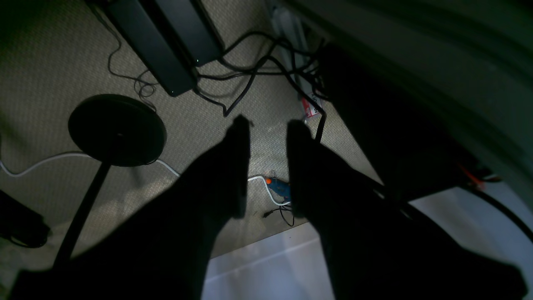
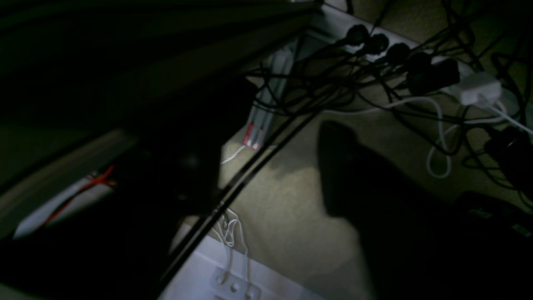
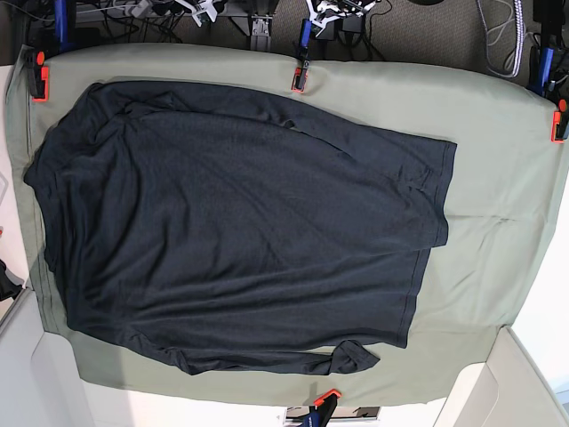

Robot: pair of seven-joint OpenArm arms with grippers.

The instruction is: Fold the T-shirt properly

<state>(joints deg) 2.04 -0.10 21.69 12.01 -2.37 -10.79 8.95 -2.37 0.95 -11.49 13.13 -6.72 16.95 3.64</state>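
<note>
The T-shirt point(image 3: 240, 222) lies spread on the sage-green table cloth point(image 3: 498, 178) in the base view. Its stitched hem point(image 3: 444, 191) is toward the right, and a sleeve end point(image 3: 351, 358) is bunched at the near edge. Neither gripper shows in the base view. In the left wrist view my left gripper point(image 1: 270, 125) is open and empty, hanging beside the table over the carpet floor. In the right wrist view only one dark finger point(image 2: 345, 166) of my right gripper stands out over the floor. The other is lost in shadow.
Orange clamps point(image 3: 298, 80) point(image 3: 36, 76) point(image 3: 558, 120) point(image 3: 324, 398) pin the cloth to the table edges. On the floor are cables point(image 1: 250, 75), a round black stand base point(image 1: 117, 130), a power strip point(image 2: 399, 50) and the dark table frame point(image 1: 374, 125).
</note>
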